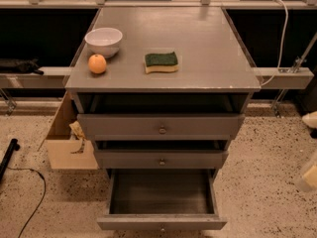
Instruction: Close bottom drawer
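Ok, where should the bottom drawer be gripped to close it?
The small knob on the front of the bottom drawer, approached head-on: the drawer stands pulled out toward the camera. The pincer is low at the right edge, apart from it.

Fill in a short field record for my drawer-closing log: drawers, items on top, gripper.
bottom drawer: pulled far out, box empty
middle drawer: pushed in much further
top drawer: pushed in much further
cabinet top: white bowl, orange, green-and-yellow sponge
gripper: low at the view's right edge, apart from every drawer
floor, left: open cardboard box
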Controlling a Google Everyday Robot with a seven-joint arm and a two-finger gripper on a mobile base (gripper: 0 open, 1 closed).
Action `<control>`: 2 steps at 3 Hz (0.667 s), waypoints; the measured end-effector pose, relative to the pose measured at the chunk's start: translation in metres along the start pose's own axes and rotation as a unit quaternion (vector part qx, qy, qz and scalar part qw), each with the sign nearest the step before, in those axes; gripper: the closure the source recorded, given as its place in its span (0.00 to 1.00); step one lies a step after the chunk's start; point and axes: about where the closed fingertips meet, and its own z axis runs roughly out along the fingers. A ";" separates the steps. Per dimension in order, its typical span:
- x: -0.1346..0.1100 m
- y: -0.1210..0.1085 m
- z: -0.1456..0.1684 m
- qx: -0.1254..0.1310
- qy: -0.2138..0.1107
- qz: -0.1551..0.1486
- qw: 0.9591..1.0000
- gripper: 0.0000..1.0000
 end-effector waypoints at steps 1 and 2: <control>-0.010 0.015 0.033 -0.043 0.012 -0.027 0.999 0.00; -0.010 0.015 0.033 -0.043 0.012 -0.027 0.999 0.00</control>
